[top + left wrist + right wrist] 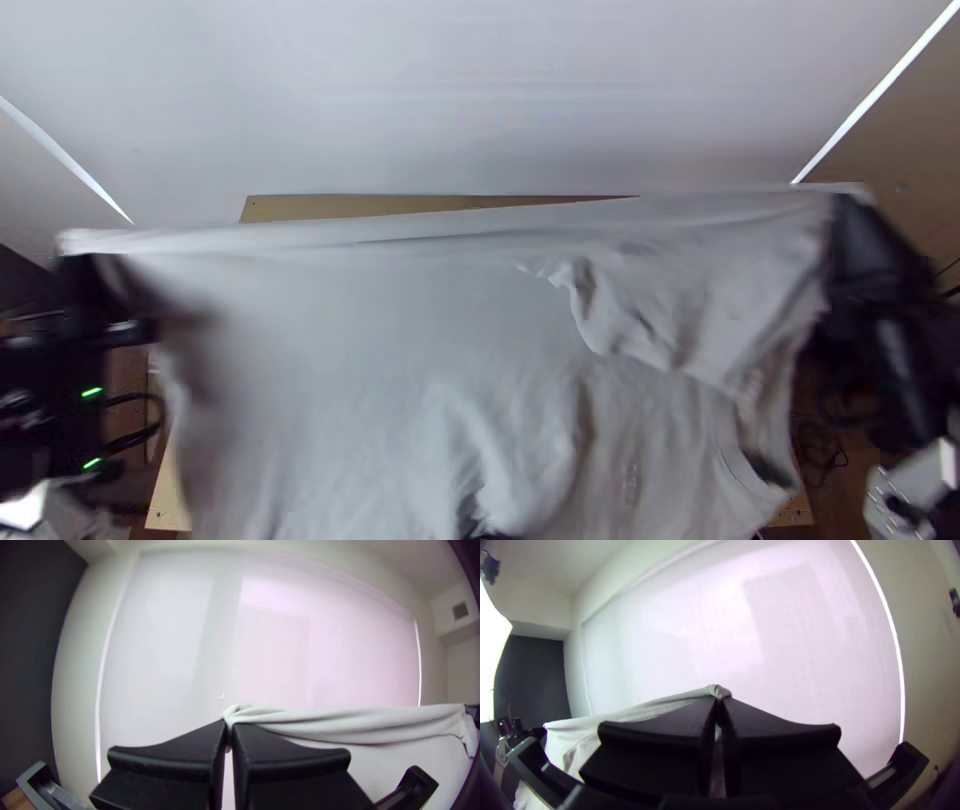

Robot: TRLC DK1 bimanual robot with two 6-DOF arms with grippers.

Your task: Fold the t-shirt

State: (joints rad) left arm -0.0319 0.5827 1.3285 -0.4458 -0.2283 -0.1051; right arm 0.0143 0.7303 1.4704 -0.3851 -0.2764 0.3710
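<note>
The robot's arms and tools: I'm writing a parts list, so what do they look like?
The left tool and right tool each have two wide, flat black fingers, narrowing toward the tips. Both arms show black sections and white parts; the left also shows two small bright green lights and a looped black cable.

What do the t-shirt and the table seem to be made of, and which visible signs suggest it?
The t-shirt: soft, matte fabric, perhaps cotton knit; it drapes in loose folds.
The table: probably wood or wood-based board, fairly matte; its bare strip looks tan.

no readable text, no legible labels, numbers or signs
</note>
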